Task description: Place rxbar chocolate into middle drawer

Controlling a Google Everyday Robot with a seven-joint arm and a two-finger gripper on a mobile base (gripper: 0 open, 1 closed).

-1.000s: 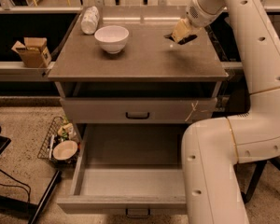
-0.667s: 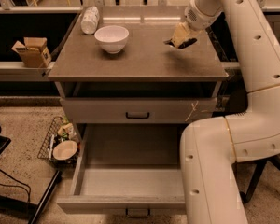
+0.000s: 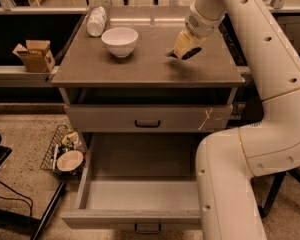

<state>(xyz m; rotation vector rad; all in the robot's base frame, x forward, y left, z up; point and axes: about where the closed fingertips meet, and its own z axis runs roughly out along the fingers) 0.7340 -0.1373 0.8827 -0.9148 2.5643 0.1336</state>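
Grey-brown and matt, the table (image 3: 115,69) carries a white bowl (image 3: 119,40) toward its back left, with a pale wrapped cylinder (image 3: 96,21) lying on its side behind the bowl. Over the right part of the top hangs the gripper (image 3: 182,51), at the end of the white arm (image 3: 270,59) that reaches in from the right. Its yellowish jaws are closed on a small dark flat thing — the rxbar chocolate (image 3: 171,54) — which pokes out at either side of them and is held just clear of the surface, a shadow beneath it. Under the table top, the upper drawer (image 3: 115,118) is pushed in; it has a white scrawl near its right end. Below that, the middle drawer (image 3: 140,194) is pulled far out, its plain grey inside showing and a dark handle on its front. Left of the table a cardboard box (image 3: 34,55) sits on a ledge — and a wire basket (image 3: 60,151) stands on the floor beside the open drawer.
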